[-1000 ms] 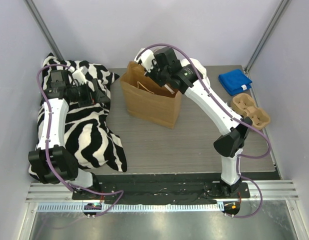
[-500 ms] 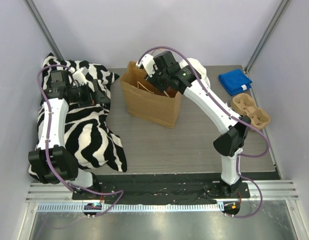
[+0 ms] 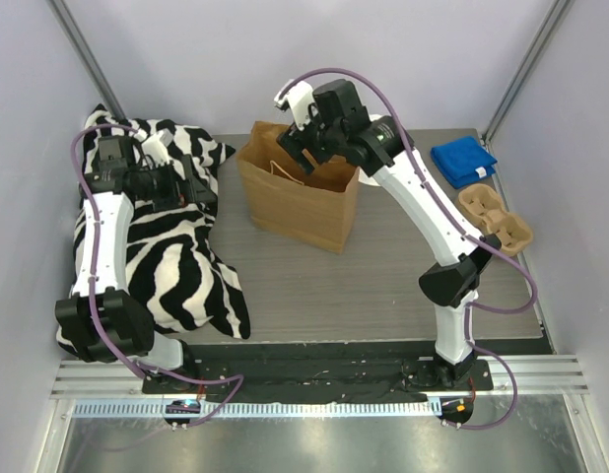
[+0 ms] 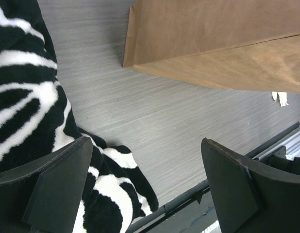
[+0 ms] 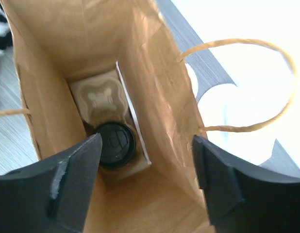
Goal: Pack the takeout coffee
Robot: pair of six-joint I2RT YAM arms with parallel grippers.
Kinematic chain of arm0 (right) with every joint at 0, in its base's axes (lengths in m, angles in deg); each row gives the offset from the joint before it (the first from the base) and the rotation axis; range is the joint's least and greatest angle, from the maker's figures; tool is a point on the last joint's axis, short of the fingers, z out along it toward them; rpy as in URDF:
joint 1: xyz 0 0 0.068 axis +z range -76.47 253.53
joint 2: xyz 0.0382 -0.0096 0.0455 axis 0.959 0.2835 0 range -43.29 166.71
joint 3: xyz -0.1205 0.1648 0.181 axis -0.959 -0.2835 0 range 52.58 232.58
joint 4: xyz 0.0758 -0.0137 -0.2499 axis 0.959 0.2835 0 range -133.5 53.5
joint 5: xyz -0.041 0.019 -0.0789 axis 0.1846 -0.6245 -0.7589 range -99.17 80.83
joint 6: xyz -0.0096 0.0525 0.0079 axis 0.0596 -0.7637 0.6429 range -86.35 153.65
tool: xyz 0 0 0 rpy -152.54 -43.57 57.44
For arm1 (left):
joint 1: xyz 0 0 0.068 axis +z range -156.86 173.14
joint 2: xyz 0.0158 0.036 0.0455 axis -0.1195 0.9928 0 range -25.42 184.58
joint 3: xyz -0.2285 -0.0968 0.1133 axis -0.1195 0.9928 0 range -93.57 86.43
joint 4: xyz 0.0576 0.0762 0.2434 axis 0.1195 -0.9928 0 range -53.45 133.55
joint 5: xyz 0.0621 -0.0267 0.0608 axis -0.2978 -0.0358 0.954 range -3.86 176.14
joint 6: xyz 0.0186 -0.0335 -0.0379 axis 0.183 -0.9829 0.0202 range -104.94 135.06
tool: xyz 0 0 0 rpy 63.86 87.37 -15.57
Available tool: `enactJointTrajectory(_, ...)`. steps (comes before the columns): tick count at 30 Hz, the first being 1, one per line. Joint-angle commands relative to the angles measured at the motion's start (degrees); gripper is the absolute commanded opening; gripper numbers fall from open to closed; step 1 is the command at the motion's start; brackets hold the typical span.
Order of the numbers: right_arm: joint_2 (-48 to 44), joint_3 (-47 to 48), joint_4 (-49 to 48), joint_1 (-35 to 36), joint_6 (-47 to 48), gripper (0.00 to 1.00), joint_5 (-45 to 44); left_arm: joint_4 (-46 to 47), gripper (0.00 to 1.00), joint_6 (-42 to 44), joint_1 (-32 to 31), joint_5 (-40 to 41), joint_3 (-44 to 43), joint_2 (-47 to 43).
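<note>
The takeout coffee (image 5: 115, 143) shows only its round black lid, seated in a tan pulp cup tray (image 5: 99, 99) at the bottom of the brown paper bag (image 3: 297, 202). My right gripper (image 5: 146, 184) hangs open above the bag's mouth, well apart from the lid, with nothing between its fingers. In the top view the right gripper (image 3: 303, 150) is over the bag's rear edge. My left gripper (image 4: 145, 194) is wide open and empty above the zebra cloth (image 3: 176, 246), left of the bag (image 4: 218, 43).
A second pulp cup tray (image 3: 494, 219) and a blue cloth (image 3: 463, 161) lie at the table's right edge. The bag's twine handle (image 5: 247, 82) arcs beside my right fingers. White cups (image 3: 395, 138) are partly hidden behind the right arm.
My right gripper has opened and risen out of the bag, leaving the coffee in the tray at the bottom. The left arm has not moved.
</note>
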Motion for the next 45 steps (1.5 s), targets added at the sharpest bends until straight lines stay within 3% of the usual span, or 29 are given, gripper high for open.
enactJointTrajectory(1,-3.85,3.43,-2.96,-0.43,-2.10,0.89,-0.32,-1.86,1.00,2.79,0.20,-0.08,-4.58,-0.30)
enactJointTrajectory(5,-5.61,4.67,-4.90,-2.19,-6.30,0.95,-0.32,-4.84,1.00,2.72,0.11,-0.68,-9.14,1.37)
enactJointTrajectory(12,-11.58,0.20,-5.43,-12.46,-14.04,0.98,3.54,-11.18,1.00,5.42,0.11,-4.65,-16.27,3.84)
enactJointTrajectory(16,-16.94,-8.83,-4.38,-19.84,-15.54,0.99,7.32,-13.11,1.00,7.37,-1.38,-2.72,-18.20,3.31)
enactJointTrajectory(19,-23.00,-18.48,-4.02,-22.49,-15.81,0.99,8.12,-16.45,1.00,9.65,-6.38,0.17,-18.82,3.14)
enactJointTrajectory(26,-38.73,-39.43,-3.94,-28.99,-16.34,0.99,9.43,-13.91,1.00,8.96,-19.38,9.39,-12.59,-2.22)
enactJointTrajectory(29,-44.88,-48.31,-4.02,-31.19,-16.95,0.99,11.10,-12.77,0.99,8.69,-21.68,11.34,-8.99,-4.33)
enactJointTrajectory(32,-49.98,-56.31,-4.46,-32.69,-17.30,1.00,12.33,-12.41,1.00,7.38,-22.82,15.29,-6.35,-4.95)
enactJointTrajectory(36,-54.82,-65.44,-4.81,-34.27,-16.17,1.00,12.86,-12.15,1.00,4.38,-24.32,26.36,-1.35,-4.25)
enactJointTrajectory(45,-66.33,-73.90,-4.46,-36.73,-14.93,1.00,12.07,-3.72,1.00,1.84,-25.11,32.43,8.95,-12.07)
